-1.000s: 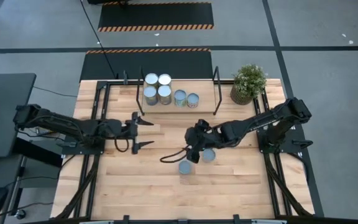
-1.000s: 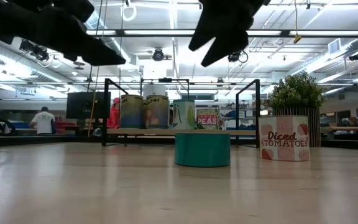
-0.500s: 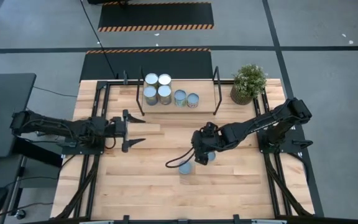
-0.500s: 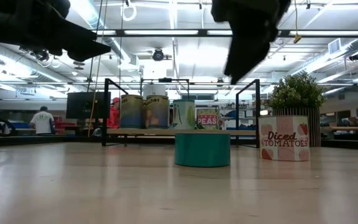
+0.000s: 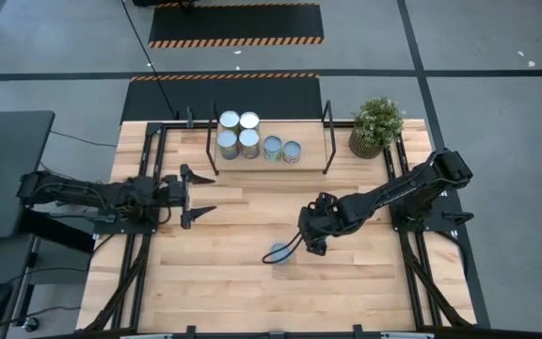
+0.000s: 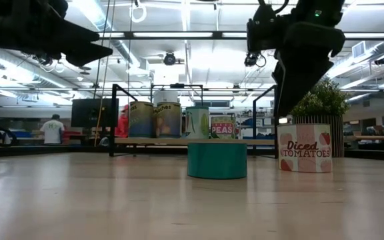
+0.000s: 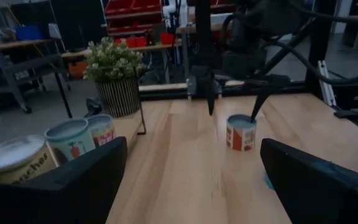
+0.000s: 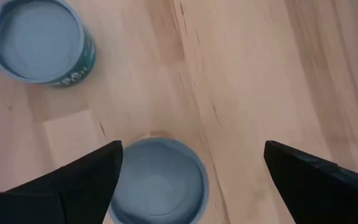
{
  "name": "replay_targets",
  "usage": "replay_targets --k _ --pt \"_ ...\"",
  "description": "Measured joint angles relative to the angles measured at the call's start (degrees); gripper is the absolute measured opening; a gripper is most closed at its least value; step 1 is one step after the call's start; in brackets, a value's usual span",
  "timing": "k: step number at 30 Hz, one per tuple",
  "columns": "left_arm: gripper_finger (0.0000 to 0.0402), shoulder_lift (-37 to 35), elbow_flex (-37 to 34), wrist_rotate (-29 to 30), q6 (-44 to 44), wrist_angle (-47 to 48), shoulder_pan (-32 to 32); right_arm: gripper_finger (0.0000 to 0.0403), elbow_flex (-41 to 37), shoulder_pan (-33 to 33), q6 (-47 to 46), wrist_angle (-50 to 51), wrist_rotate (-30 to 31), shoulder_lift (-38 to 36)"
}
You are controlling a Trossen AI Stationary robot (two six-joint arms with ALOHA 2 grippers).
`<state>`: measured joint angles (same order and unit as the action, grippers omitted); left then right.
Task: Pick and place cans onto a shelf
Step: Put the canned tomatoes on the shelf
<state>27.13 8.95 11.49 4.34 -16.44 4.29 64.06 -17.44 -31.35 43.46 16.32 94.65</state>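
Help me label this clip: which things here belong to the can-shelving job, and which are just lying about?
Job: shelf holding six cans; teal can and tomato can on the table; right gripper, open over the tomato can; left gripper, open, waiting.
Lying about: potted plant.

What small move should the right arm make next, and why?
Probably lower straight down. The right pincer is open and hovers above the diced tomatoes can, whose top sits between its fingers, not yet gripped. The teal can stands clear beside it. The left pincer waits, open, near the shelf.
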Motion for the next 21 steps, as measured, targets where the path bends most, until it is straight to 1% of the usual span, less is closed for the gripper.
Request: replay_targets --k 8,13,16,21 --pt "0.0375 0.22 0.0 0.06 -3.94 1.58 0.0 0.0399 -0.01 -1.88 1.27 0.87 0.08 0.0" --pt "0.0375 0.25 -0.01 0.06 -5.61 3.49 0.0 0.0397 -0.01 -4.13 1.33 -0.96 0.49 0.0" --pt "0.0375 0.22 -0.02 0.06 -6.28 3.87 0.0 0.0396 -0.01 -5.95 1.14 -1.7 2.86 0.0" --pt "0.0375 0.22 0.0 0.05 -8.23 4.61 0.0 0.0396 -1.26 -8.2 0.46 -3.55 8.86 -0.07"
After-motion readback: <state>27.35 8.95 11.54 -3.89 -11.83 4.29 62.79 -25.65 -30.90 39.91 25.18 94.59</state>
